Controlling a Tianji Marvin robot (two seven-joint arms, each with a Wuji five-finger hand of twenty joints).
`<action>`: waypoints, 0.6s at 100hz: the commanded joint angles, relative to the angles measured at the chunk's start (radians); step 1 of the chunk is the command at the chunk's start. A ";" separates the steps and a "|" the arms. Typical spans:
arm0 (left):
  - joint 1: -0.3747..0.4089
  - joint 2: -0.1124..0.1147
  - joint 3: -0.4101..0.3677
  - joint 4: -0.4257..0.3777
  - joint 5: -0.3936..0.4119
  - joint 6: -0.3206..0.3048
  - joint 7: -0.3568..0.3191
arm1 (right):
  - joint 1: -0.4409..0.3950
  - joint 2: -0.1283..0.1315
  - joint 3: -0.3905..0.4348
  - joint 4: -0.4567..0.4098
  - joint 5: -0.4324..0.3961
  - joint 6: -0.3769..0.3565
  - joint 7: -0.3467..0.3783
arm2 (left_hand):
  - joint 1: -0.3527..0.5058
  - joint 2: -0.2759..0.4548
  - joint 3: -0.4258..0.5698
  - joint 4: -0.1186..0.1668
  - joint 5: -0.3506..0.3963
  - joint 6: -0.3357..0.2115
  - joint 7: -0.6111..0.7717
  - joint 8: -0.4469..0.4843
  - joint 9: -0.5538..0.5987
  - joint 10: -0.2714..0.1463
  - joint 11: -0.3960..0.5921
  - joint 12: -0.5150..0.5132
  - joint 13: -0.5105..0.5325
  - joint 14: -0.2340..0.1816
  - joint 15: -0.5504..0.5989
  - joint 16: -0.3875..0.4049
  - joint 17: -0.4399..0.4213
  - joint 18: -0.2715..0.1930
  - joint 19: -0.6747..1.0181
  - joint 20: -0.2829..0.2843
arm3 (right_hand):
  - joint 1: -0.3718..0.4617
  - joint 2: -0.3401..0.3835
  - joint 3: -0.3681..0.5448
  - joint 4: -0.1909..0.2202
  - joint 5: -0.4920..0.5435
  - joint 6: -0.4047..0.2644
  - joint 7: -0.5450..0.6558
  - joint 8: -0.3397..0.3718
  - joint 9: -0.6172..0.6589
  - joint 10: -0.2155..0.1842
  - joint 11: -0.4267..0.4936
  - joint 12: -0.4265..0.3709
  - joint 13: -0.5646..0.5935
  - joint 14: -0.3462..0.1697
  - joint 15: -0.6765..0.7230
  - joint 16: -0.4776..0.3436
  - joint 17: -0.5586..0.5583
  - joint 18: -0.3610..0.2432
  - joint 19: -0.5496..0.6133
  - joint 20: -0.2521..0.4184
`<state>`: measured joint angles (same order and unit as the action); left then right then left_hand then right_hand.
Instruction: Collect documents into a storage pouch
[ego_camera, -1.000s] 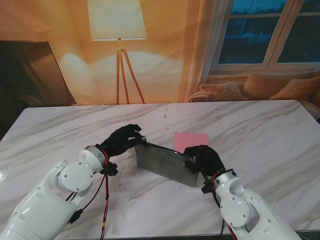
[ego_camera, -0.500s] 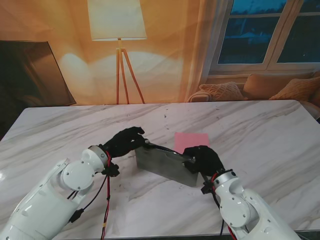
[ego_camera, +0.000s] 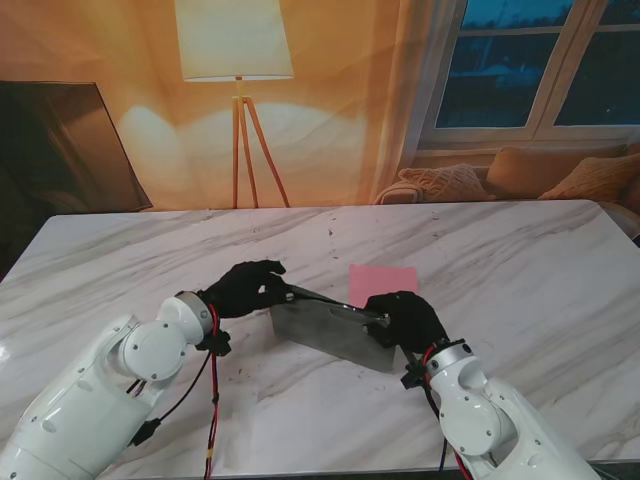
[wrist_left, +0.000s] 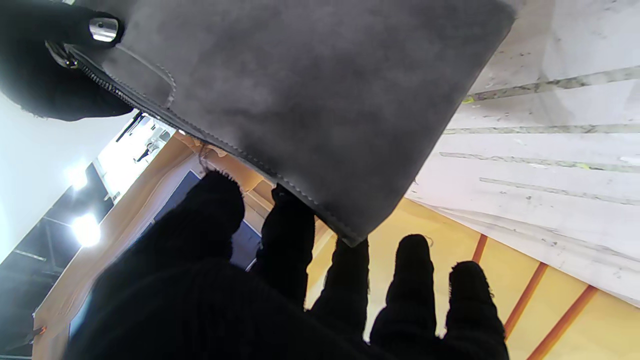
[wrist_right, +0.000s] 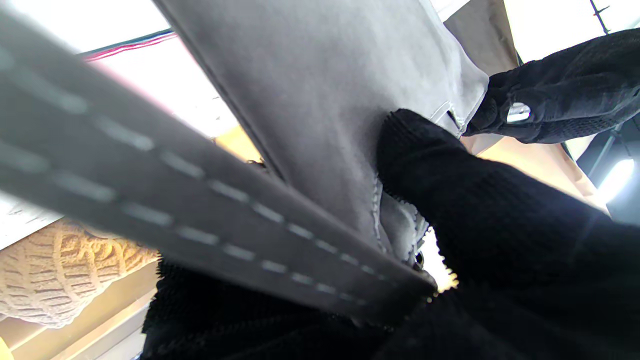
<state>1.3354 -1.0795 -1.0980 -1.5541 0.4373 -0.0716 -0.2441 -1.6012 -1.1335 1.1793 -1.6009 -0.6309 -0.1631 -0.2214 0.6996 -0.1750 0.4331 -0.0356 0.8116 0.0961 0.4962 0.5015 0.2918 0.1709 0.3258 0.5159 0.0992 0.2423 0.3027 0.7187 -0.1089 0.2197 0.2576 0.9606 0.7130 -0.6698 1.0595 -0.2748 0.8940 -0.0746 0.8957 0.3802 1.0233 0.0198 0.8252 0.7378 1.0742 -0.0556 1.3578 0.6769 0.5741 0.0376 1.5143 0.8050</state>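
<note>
Stand view — pouch (ego_camera: 330, 333) between both hands

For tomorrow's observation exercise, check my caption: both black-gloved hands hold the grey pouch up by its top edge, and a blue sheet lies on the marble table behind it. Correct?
One detail is wrong: the sheet is pink, not blue, as the stand view shows. The rest holds: the left hand and right hand hold the grey pouch by its top edge, sheet on the marble table behind it.

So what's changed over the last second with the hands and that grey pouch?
The left hand moved down a little at the grey pouch, near its top edge. The right hand stays clamped on the pouch's other end, the pouch stays upright, and the pink sheet lies unmoved behind it.
</note>
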 joint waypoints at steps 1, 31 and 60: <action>0.007 0.008 -0.008 0.010 0.018 -0.001 -0.025 | -0.006 -0.002 0.001 -0.003 0.001 0.004 0.015 | -0.002 -0.047 0.053 -0.018 -0.029 0.038 0.046 0.034 0.018 -0.025 -0.015 -0.022 0.030 0.006 0.008 -0.008 -0.020 -0.018 0.007 0.041 | 0.084 0.085 0.037 0.019 0.083 -0.132 0.093 0.041 -0.023 0.040 0.000 -0.002 0.025 -0.092 -0.003 -0.009 -0.008 -0.010 0.002 -0.014; 0.022 0.019 -0.031 0.004 0.115 -0.020 -0.023 | -0.008 -0.002 0.002 -0.007 0.010 0.015 0.024 | 0.078 -0.320 0.278 -0.116 -0.141 -0.020 0.327 0.123 0.074 0.011 -0.005 -0.036 0.113 0.081 0.062 -0.013 0.055 0.035 0.022 0.064 | 0.080 0.084 0.041 0.018 0.082 -0.131 0.095 0.041 -0.022 0.042 0.001 -0.002 0.025 -0.092 -0.003 -0.009 -0.009 -0.009 0.004 -0.015; 0.014 0.026 -0.021 0.017 0.163 -0.049 -0.031 | -0.007 -0.003 0.000 -0.006 0.013 0.018 0.025 | 0.093 -0.420 0.413 -0.166 -0.140 -0.032 0.602 0.169 0.464 0.087 0.149 -0.013 0.456 0.193 0.409 0.064 0.189 0.088 0.976 0.045 | 0.075 0.084 0.042 0.016 0.079 -0.132 0.096 0.041 -0.021 0.042 0.002 -0.002 0.023 -0.090 -0.006 -0.009 -0.011 -0.010 0.003 -0.017</action>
<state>1.3528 -1.0576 -1.1231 -1.5528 0.6060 -0.1345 -0.2640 -1.6037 -1.1357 1.1780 -1.6079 -0.6184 -0.1555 -0.2105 0.7623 -0.5515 0.8066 -0.1681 0.6526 -0.0402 0.9710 0.6368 0.6888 0.2428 0.4295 0.4805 0.4924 0.3911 0.6266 0.7450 0.0656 0.3248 0.9921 1.0578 0.7130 -0.6570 1.0333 -0.2794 0.8936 -0.0816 0.8854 0.3802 1.0233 0.0198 0.8252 0.7378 1.0741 -0.0556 1.3569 0.6735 0.5728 0.0376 1.5137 0.7997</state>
